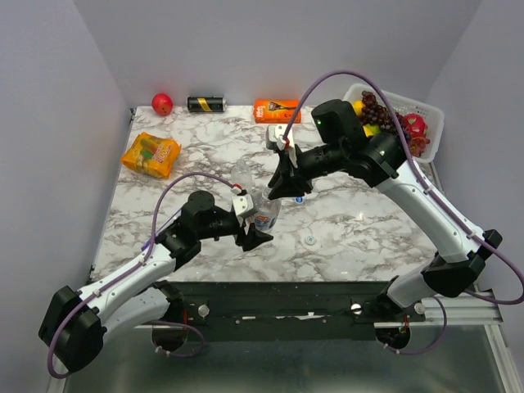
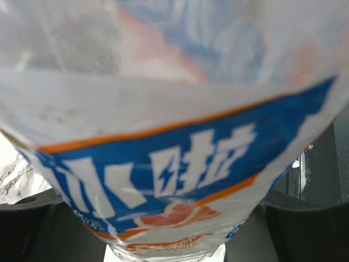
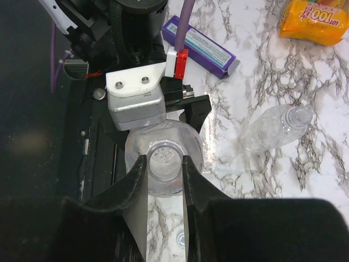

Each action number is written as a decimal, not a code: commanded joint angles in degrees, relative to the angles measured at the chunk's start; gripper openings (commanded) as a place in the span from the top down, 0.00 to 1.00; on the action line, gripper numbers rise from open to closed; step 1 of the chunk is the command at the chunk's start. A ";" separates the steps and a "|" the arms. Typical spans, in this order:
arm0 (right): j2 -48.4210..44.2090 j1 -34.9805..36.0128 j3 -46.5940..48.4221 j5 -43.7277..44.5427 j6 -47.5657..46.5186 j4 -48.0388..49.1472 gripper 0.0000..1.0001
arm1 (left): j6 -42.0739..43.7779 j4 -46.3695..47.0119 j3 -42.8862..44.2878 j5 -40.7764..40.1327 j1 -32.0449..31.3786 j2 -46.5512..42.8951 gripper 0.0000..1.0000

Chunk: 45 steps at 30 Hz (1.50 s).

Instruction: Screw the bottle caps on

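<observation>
Bottle label, blue and orange with white characters, fills the left wrist view. The upright bottle (image 2: 174, 136) sits between the left gripper's fingers (image 2: 32, 224), its body overlapping both.

Top view, left to right:
- snack pack (image 1: 151, 154) upper left, apple (image 1: 162, 103) at the top edge
- left gripper (image 1: 255, 235) centre frame, clamped on the sides of the upright bottle
- can (image 1: 206, 104) and orange box (image 1: 277, 110) along the top edge
- right gripper (image 1: 284, 190) just up-right of the upright bottle
- whitish cap (image 1: 311, 240) on the marble table (image 1: 368, 213), down-right of the upright bottle, apart from both grippers
- fruit basket (image 1: 434, 115) upper right

Right wrist view:
- right gripper's pincer is closed down narrow
- its fingers (image 3: 136, 185) flank the round rim at the top of the upright bottle, centre frame
- can't tell if that rim is bare mouth or a cap, or whether the fingers touch it
- second bottle (image 3: 278, 128) stands at right, open mouth toward upper right, well apart from the grippers
</observation>
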 commanded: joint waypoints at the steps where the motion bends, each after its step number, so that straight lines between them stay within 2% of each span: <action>1: 0.29 0.34 1.13 3.76 1.30 -0.51 0.67 | 1.39 -0.56 0.82 1.24 -0.26 -0.89 0.45; 3: -1.46 -0.01 1.75 7.20 -1.85 -2.36 0.48 | 3.85 -5.55 1.09 0.37 0.00 -1.94 0.51; 4: -2.34 -0.36 1.40 10.26 -2.82 -3.67 0.45 | 4.47 -7.15 1.00 -0.25 0.09 -3.25 0.53; 5: -4.61 -1.76 0.70 11.25 -4.23 -3.95 0.41 | 5.26 -8.91 1.00 -0.86 0.35 -3.88 0.65; 6: -5.76 -2.99 -0.17 11.78 -4.76 -3.95 0.34 | 6.14 -12.75 1.00 -1.83 0.88 -4.49 0.71; 9: -9.62 -7.83 -5.79 12.75 -7.05 -3.78 0.23 | 9.65 -17.95 0.74 -3.77 1.85 -6.87 0.87; 10: -10.68 -8.79 -9.90 13.71 -7.84 -2.56 0.20 | 12.27 -18.85 0.65 -3.94 2.11 -7.83 0.95; 11: -11.65 -9.85 -12.90 14.33 -9.76 -1.33 0.16 | 13.78 -19.46 0.21 -4.29 2.20 -8.19 1.00; 12: -13.40 -10.03 -16.06 14.86 -10.73 0.17 0.13 | 14.84 -20.17 -0.05 -4.56 2.20 -8.45 1.00; 15: -12.99 -9.95 -24.87 16.36 -14.87 5.27 0.13 | 17.92 -20.17 -0.93 -7.28 2.81 -8.37 1.00; 17: -9.04 -10.03 -27.24 17.15 -18.19 6.33 0.15 | 17.49 -20.26 -1.19 -8.07 5.35 -8.54 1.00; 19: -3.96 -10.21 -28.13 17.41 -22.23 5.46 0.25 | 16.52 -20.88 -1.28 -7.99 7.29 -8.45 1.00; 20: -2.62 -10.73 -28.65 17.33 -26.78 5.63 0.25 | 16.17 -20.62 -1.46 -8.25 8.69 -8.45 1.00; 23: 2.38 -11.26 -30.77 18.99 -29.90 9.84 0.25 | 16.61 -21.66 -0.76 -7.56 12.21 -6.18 1.00; 25: 5.11 -11.70 -29.72 18.04 -32.44 10.99 0.26 | 13.97 -22.81 0.82 -7.90 16.78 -4.16 1.00; 29: 10.13 -12.76 -27.96 16.63 -36.75 11.78 0.29 | 16.25 -24.83 1.53 -7.99 18.72 -6.42 1.00; 33: 14.86 -13.46 -26.03 15.13 -39.04 11.87 0.32 | 14.68 -26.67 1.70 -6.85 21.88 -6.17 1.00; 39: 20.24 -14.95 -23.74 14.60 -41.85 11.17 0.38 | 14.94 -26.15 0.74 -6.06 22.94 -8.01 1.00; 45: 23.75 -15.75 -22.33 15.30 -42.12 11.08 0.39 | 14.76 -28.08 1.18 -5.00 24.70 -9.07 1.00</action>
